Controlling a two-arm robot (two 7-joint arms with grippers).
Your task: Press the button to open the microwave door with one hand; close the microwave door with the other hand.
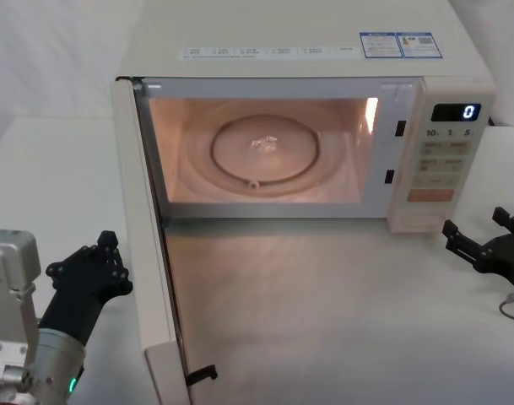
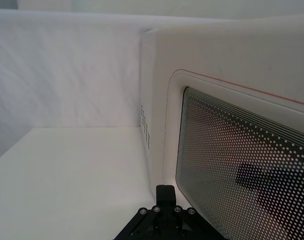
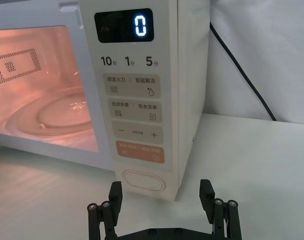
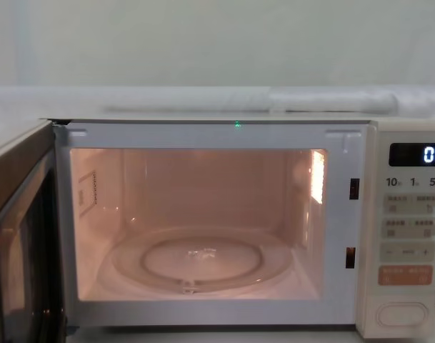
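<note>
The left end effector point(image 1: 86, 274) sits low at the near left of the tabletop point(image 1: 341, 295), carried on a silver wrist with a green light and a grey arm link. It angles up and forward toward the outer face of the door point(image 1: 151, 245). Its black fingers point(image 1: 107, 246) lie close together, clenched shut. In the left wrist view the same end effector point(image 2: 165, 200) points at the lower corner of the door's point(image 2: 226, 100) dotted glass window, very near it, though contact cannot be made out.

The door stands swung wide open on its left hinge, its edge running toward the robot, with the latch hook at its near bottom end. In the chest view the door point(image 4: 21, 236) appears edge-on at the left.

The right end effector point(image 1: 484, 240) hovers above the tabletop at the right, released, its two fingers point(image 3: 114, 197) spread apart. It faces the control panel point(image 3: 137, 100), near it but apart from it. The button point(image 3: 143, 181) lies at the bottom of the panel, just beyond the gap between the fingers and toward the left one, under the orange key point(image 3: 140, 151).

Farther back, the cavity is lit pinkish, with the glass turntable point(image 1: 265, 150) on its floor. The display point(image 1: 457, 112) reads 0.
</note>
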